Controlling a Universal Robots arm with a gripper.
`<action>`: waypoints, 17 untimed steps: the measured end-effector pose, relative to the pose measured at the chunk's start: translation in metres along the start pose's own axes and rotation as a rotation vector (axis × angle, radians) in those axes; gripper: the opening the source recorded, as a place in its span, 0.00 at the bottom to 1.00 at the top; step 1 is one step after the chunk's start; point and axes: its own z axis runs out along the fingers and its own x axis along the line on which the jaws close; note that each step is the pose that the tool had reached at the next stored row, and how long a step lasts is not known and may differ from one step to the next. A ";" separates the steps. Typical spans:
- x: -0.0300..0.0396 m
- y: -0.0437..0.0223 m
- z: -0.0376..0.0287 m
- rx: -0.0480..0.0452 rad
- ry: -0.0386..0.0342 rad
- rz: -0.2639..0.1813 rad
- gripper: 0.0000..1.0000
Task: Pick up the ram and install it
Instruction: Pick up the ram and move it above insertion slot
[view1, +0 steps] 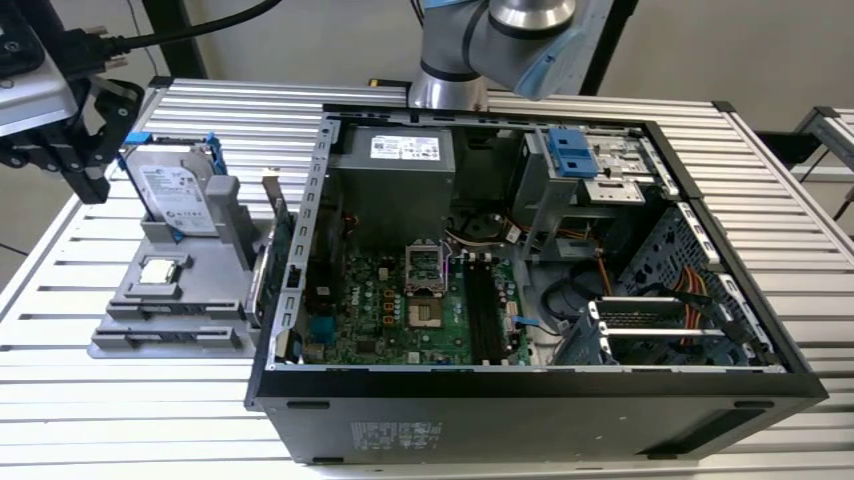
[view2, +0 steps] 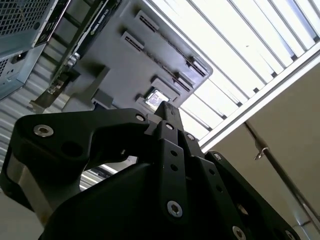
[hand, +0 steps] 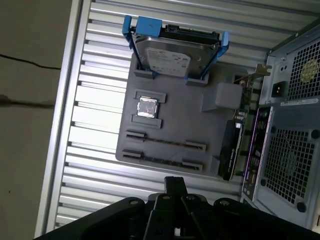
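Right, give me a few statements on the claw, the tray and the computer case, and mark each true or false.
1. The computer case lies open, its motherboard exposed. True.
2. The claw holds a ram stick. False: it is shut on nothing, and both ram sticks lie in slots of the gray tray.
3. The hard drive stands on edge in the tray. True.
4. The processor chip sits on the motherboard. False: it rests in the tray, between the hard drive and the ram sticks.
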 end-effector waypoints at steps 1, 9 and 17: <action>0.0000 0.0000 0.0000 0.0005 0.0000 -0.004 0.00; 0.0000 0.0000 0.0000 0.0082 -0.0069 -0.044 0.00; 0.0000 0.0000 0.0000 0.0167 -0.0049 -0.073 0.00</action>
